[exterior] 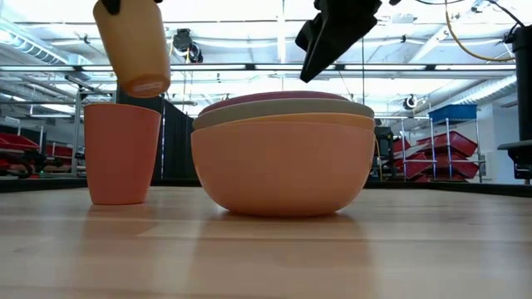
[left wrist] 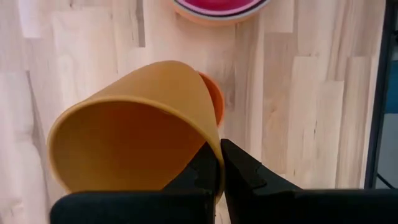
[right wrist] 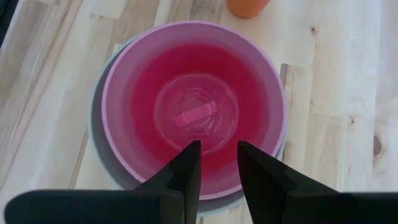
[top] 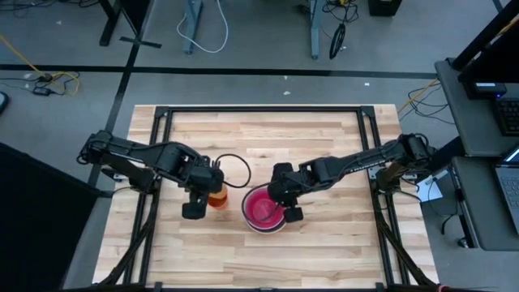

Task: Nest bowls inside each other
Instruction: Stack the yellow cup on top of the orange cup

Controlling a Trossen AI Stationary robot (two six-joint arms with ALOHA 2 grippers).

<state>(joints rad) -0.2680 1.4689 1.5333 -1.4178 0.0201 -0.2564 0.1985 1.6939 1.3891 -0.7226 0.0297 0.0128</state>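
Observation:
Four bowls (exterior: 283, 166) sit nested in one stack on the table: magenta (right wrist: 193, 112) on top, then grey-green, orange and pale pink lowest. My right gripper (right wrist: 214, 146) hovers open above the magenta bowl's right rim, nothing between its fingers. Left of the stack an orange cup (exterior: 122, 154) stands upright on its base. Right above it hangs a yellow-orange cup (exterior: 133, 46), with my left gripper (left wrist: 219, 146) shut on it. My left gripper pinches the yellow-orange cup's wall at the rim (left wrist: 219, 163), one finger inside the cup and one outside. The fingers come from above, pointing down. The cup hangs lifted clear, mouth up and slightly tilted, its base (exterior: 145, 85) just over the orange cup's mouth.
Black frame rails (top: 259, 109) run along the wooden table's far, left and right sides. Bare wood lies near and far of the stack. A black cable loop (top: 235, 166) lies beside my left arm.

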